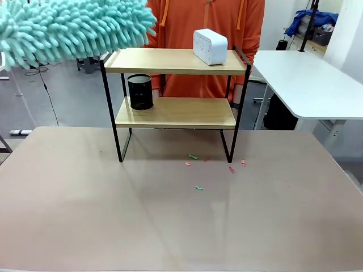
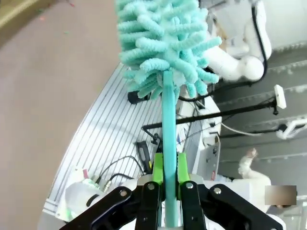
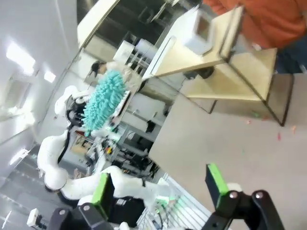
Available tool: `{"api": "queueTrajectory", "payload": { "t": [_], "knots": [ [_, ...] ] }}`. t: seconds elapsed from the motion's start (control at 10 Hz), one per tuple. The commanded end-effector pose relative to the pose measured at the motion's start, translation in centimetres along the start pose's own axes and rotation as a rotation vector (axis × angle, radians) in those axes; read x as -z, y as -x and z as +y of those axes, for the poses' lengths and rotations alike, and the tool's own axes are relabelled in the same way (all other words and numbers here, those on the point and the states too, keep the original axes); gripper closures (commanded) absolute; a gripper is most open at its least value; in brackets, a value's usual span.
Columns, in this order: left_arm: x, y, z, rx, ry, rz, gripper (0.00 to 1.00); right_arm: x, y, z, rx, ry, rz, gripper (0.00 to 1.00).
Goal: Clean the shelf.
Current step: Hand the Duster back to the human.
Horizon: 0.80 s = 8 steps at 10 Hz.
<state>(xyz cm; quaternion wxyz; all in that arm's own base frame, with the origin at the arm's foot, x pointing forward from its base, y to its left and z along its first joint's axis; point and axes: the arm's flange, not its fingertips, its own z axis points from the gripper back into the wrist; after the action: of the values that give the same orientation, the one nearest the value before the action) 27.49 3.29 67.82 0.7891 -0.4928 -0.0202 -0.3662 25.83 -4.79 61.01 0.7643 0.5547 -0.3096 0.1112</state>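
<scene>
The shelf [image 1: 164, 61] stands at the middle of the table, a white box [image 1: 210, 46] on its top board and a black cup [image 1: 140, 91] on the lower one. A fluffy teal duster [image 1: 68, 28] hangs above the table's far left, its tip close to the shelf's top left corner. My left gripper [image 2: 168, 167] is shut on the duster's teal handle [image 2: 168, 115], with the head [image 2: 163, 38] straight beyond. My right gripper [image 3: 159, 187] is open and holds nothing; the shelf [image 3: 230, 81] and the duster [image 3: 103, 100] lie far ahead of it.
Small coloured scraps [image 1: 198, 187] lie on the beige table [image 1: 85, 215] in front of the shelf's right legs. A person in an orange hoodie [image 1: 210, 14] stands right behind the shelf. A white side table [image 1: 306, 79] is at the far right.
</scene>
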Motion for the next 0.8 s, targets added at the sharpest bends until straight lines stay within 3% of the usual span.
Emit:
{"api": "queueTrajectory", "payload": {
  "t": [0.0, 0.3, 0.7],
  "knots": [
    [3.6, -3.7, -0.8, 0.093, 0.038, 0.183, 0.88, 5.3, -4.1, 1.2, -0.012, -0.114, 0.141, 0.00],
    [7.4, -6.4, -0.8, 0.106, 0.062, 0.371, 0.88, 14.5, -6.7, 3.3, 0.022, -0.134, 0.342, 0.00],
    [11.7, -9.5, -1.5, 0.194, 0.111, 0.546, 0.88, 22.9, -3.6, 4.3, 0.053, -0.175, 0.647, 0.00]
  ]
}}
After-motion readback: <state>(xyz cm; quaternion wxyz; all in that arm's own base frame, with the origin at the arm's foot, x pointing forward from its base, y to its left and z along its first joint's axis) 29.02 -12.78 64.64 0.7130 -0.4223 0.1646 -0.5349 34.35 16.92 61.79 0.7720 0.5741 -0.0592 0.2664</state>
